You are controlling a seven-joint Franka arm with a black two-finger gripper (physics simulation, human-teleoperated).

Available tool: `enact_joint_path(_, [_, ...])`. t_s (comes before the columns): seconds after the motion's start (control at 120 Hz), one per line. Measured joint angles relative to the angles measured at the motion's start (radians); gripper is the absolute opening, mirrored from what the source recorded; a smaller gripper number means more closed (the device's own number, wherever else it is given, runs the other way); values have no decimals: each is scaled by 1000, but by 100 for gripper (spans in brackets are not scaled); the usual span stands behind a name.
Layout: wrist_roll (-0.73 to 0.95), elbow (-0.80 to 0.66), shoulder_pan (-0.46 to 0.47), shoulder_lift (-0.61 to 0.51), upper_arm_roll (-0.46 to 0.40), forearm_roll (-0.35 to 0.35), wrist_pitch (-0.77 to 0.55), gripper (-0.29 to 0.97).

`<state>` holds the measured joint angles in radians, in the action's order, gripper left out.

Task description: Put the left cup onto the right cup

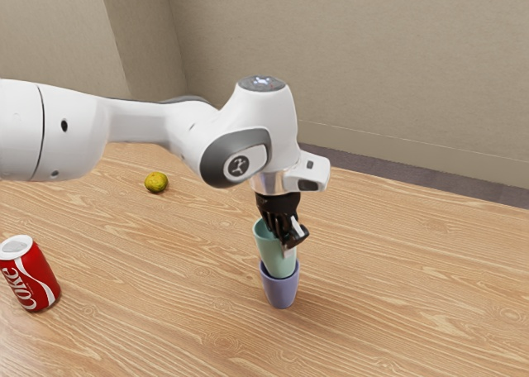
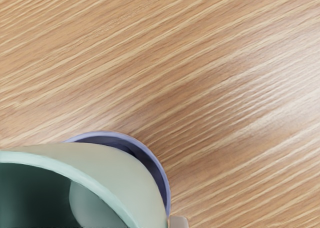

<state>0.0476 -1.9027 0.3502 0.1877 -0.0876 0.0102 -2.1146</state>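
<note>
exterior view: the end effector [image 1: 288, 232] is narrow and appears pinched on the rim wall of the green cup [image 1: 271, 249], on the side of the cup toward the exterior view's right. this cup hangs directly under it, its base already sunk into the purple cup [image 1: 279, 293] just below. the wrist view agrees: the green cup [image 2: 100, 175] sits close beneath the hand, with the purple cup's rim [image 2: 147, 155] curving around it. the stacking step looks nearly finished. what remains, as i judge it, is to lower the green cup deeper into the purple cup, then let go and lift straight up without dragging the slightly tilted green cup back out. counted on the desk [image 1: 413, 269]: two cups, one red soda can [image 1: 25, 274] far off beside the arm, and one small yellow-green fruit [image 1: 156, 182] well behind the end effector.
</note>
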Motion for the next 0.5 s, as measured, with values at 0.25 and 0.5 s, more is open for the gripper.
enact_joint_path(0.25, [-4,-1,-1,31,2,3,-14,-10])
enact_joint_path(0.5, [-6,-9,-1,51,10,4,-16,-8])
